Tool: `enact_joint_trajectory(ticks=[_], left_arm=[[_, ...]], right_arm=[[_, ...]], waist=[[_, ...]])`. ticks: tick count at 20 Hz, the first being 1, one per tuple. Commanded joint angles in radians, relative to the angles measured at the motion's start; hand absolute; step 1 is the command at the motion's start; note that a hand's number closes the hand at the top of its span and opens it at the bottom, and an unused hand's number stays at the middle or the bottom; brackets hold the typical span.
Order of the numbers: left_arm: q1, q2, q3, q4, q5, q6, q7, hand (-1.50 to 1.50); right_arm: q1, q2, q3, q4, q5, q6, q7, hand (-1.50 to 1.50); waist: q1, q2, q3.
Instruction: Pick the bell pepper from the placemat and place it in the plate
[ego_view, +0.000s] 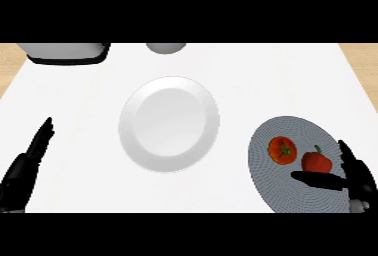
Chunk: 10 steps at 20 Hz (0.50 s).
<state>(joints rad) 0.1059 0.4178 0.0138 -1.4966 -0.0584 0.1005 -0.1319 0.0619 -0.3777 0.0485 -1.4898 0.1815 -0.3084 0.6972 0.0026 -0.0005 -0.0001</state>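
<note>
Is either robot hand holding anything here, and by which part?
Nothing is held. The right robot hand is open beside the red bell pepper on the grey round placemat.

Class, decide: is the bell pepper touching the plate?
Apart. Head view: the bell pepper lies on the placemat, with bare counter between placemat and plate.

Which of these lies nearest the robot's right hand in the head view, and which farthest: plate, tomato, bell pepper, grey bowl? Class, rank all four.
1. Bell pepper, on the placemat, right beside the right hand.
2. Tomato, on the placemat, just left of the pepper.
3. Plate, mid-counter, farther left.
4. Grey bowl, at the far edge.
</note>
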Motion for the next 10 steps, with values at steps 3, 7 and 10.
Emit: enact_joint_trajectory(ticks=[3, 7, 10], left_arm=[[0.03, -0.03, 0.027, -0.004, -0.023, -0.037, -0.039, 0.0], [-0.046, -0.047, 0.051, 0.035, -0.049, -0.04, -0.002, 0.0], [-0.041, -0.084, 0.047, 0.041, -0.086, -0.036, -0.003, 0.0]], right_arm=[[-0.073, 0.027, -0.053, 0.039, 0.029, 0.006, -0.062, 1.5], [-0.008, 0.108, -0.038, 0.137, 0.071, -0.04, -0.236, 1.5], [-0.023, 0.104, -0.052, 0.108, 0.112, -0.031, -0.174, 1.5]], waist=[[0.001, 0.0, 0.0], [-0.003, 0.001, 0.0], [-0.003, 0.0, 0.0]])
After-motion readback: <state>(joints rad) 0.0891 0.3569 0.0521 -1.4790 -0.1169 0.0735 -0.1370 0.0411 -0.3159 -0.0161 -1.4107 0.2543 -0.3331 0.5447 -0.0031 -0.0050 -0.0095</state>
